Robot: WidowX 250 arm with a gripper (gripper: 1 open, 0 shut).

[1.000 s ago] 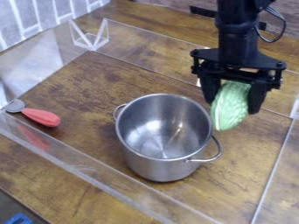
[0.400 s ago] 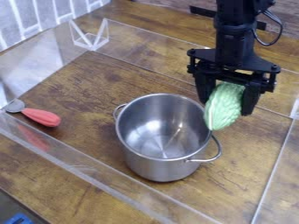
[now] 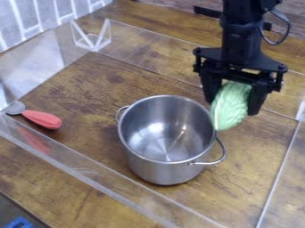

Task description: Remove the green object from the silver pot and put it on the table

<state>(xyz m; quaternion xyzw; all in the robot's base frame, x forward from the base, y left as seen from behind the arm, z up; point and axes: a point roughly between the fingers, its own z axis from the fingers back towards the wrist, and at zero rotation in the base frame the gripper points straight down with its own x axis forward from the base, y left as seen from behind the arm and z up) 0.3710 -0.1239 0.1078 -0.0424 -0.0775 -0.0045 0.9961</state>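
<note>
The green object (image 3: 231,109), light green and bumpy, hangs upright in the air just right of the silver pot's rim. My gripper (image 3: 237,96) is shut on its upper part, black fingers on either side of it. The silver pot (image 3: 169,139) stands on the table (image 3: 84,93) at centre, shiny, with wire loop handles, and its inside looks empty. The lower tip of the green object sits well above the tabletop, higher than the pot's right handle.
A small red-handled tool (image 3: 35,117) lies at the left near the acrylic wall (image 3: 53,147). Clear walls border the table on all sides, and a clear bracket (image 3: 88,36) stands at the back left.
The gripper with the green object shifted slightly left toward the pot's rim and then back a touch to the right; the pot and the red tool have stayed put.
</note>
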